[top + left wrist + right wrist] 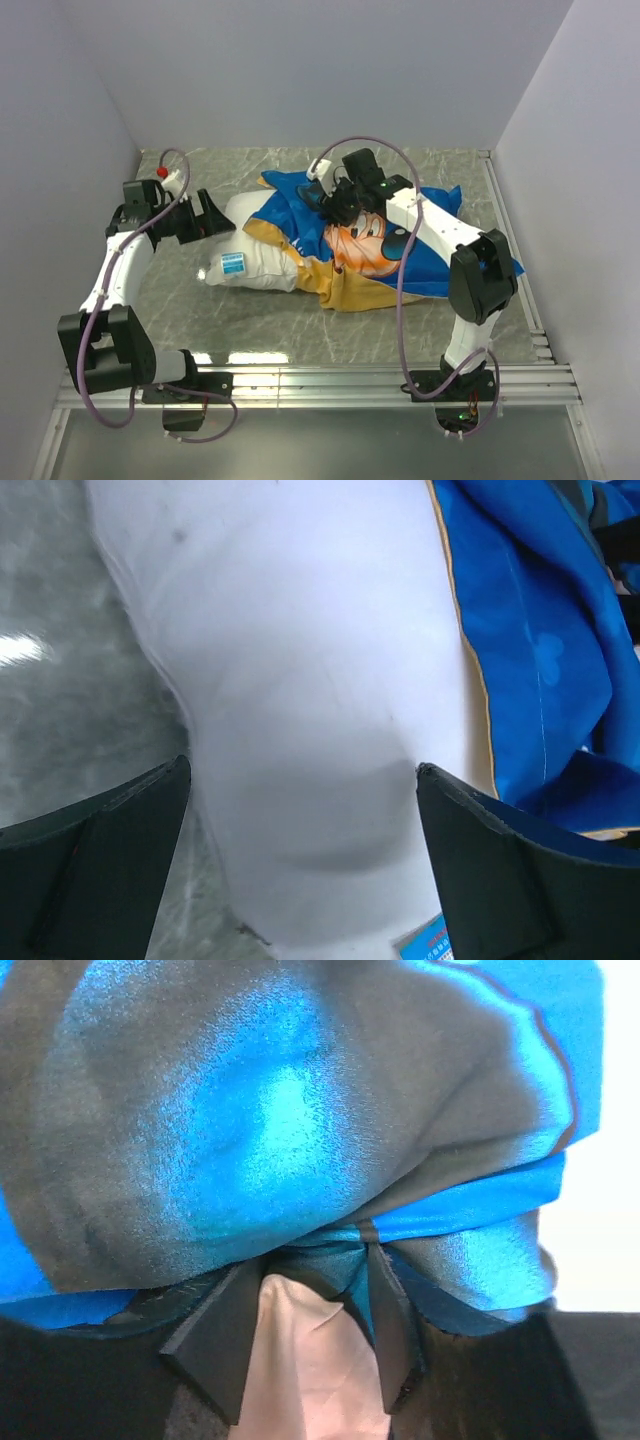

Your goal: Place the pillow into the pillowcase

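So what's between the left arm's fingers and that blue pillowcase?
The uncovered white end of the pillow. The top view shows it between the left fingers and the pillowcase; the left wrist view does too.

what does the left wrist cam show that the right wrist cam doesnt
Only left wrist: the open left gripper either side of the white pillow, a small blue label, and the marble table. Only right wrist: the right gripper opening around bunched fabric. Both: the blue pillowcase, seen at the left wrist view's right edge.
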### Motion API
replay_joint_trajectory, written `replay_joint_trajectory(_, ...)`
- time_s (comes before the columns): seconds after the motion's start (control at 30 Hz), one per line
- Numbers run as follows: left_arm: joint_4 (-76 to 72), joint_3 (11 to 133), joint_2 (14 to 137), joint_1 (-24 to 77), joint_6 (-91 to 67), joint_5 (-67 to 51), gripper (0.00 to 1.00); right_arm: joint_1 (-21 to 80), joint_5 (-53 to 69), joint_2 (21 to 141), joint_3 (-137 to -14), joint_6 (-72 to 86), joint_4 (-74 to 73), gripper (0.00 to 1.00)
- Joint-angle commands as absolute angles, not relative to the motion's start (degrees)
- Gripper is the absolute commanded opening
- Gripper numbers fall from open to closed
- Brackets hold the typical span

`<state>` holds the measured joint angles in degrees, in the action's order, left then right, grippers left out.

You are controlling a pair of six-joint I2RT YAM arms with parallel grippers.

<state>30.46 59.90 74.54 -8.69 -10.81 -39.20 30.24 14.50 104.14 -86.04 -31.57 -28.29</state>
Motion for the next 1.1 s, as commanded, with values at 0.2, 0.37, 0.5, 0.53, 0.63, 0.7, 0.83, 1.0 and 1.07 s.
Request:
replay_joint_trajectory(0.2, 6.55, 42.92, 77.51, -8.97, -30.73, -56.86, 0.83, 29.44, 17.56, 96.60, -101.66, -18.59, -34.77, 0.75)
replay_joint_trajectory(0.37, -1.82, 39.03, 77.44, -3.27, -35.42, -57.84, 0.48, 32.69, 21.97, 99.74, -112.22, -7.57, -43.06, 0.77)
replay_joint_trajectory(0.5, -5.70, 37.53, 75.59, 6.48, -37.00, -54.67, 0.46, 38.83, 17.59, 102.39, -113.38, -3.17, -43.60, 0.77)
replay_joint_trajectory(0.53, -5.80, 36.92, 75.32, 7.55, -36.91, -53.45, 0.48, 40.15, 15.32, 102.48, -112.94, -3.34, -42.98, 0.77)
replay_joint_trajectory(0.63, -3.44, 36.74, 74.53, 8.26, -36.04, -52.21, 0.69, 44.20, 11.88, 104.67, -111.89, -2.90, -44.29, 0.75)
replay_joint_trajectory(0.7, -0.71, 37.26, 73.75, 6.87, -33.33, -51.68, 0.72, 45.17, 6.26, 106.87, -110.83, -2.46, -44.82, 0.72)
replay_joint_trajectory(0.83, 4.38, 37.44, 71.28, 3.78, -30.50, -48.88, 0.79, 45.09, -1.39, 109.51, -108.64, -0.71, -46.92, 0.66)
replay_joint_trajectory(1.0, 6.24, 37.27, 70.05, 3.16, -29.18, -43.08, 0.85, 44.91, -7.81, 110.04, -104.77, 1.84, -48.25, 0.65)
replay_joint_trajectory(1.07, 5.45, 36.91, 71.18, 3.16, -29.35, -41.93, 0.88, 44.82, -8.70, 110.30, -103.80, 2.90, -48.43, 0.65)
